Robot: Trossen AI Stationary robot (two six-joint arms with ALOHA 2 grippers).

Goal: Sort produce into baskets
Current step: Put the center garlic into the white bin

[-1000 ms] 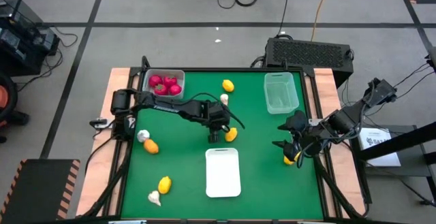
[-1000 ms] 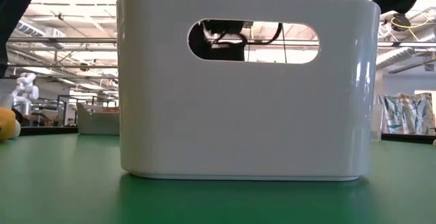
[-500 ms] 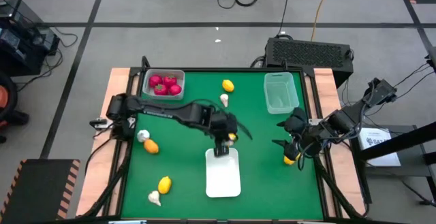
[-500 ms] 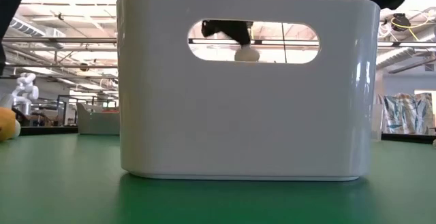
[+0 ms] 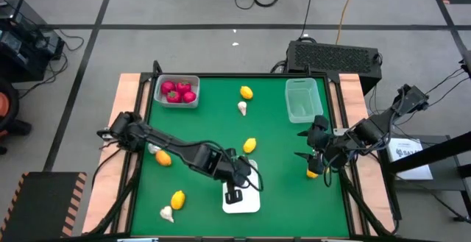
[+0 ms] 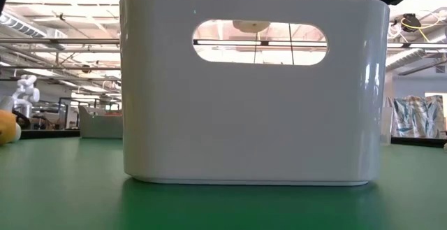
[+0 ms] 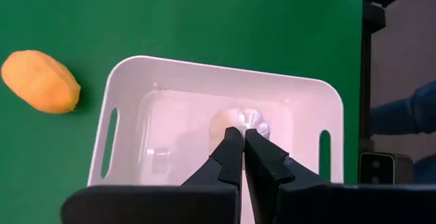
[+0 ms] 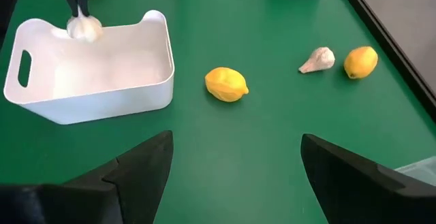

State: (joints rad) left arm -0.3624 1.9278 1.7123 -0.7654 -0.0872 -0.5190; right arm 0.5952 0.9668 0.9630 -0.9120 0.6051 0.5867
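At the table's far left corner sits the grey tub (image 5: 176,91) with the red pieces (image 5: 179,92) already in it; an orange lemon (image 5: 163,158) lies near my left arm's base, and a yellow lemon (image 5: 177,198) and a garlic bulb (image 5: 167,213) wait at the near left. My left gripper (image 7: 243,137) hangs over the white basket (image 5: 253,202) at the near middle, fingers pinched on a white garlic bulb (image 7: 246,121) well above the basket's floor. To do this well, I judge I should stay centred between the walls, drop a little lower, and only then part the fingers, so the bulb settles instead of bouncing out. Further right a yellow lemon (image 5: 249,146) lies just beyond the basket. My right gripper (image 5: 315,154) waits near the right edge, fingers spread wide, over another yellow piece (image 5: 312,173), the green tub (image 5: 302,99) beyond it.
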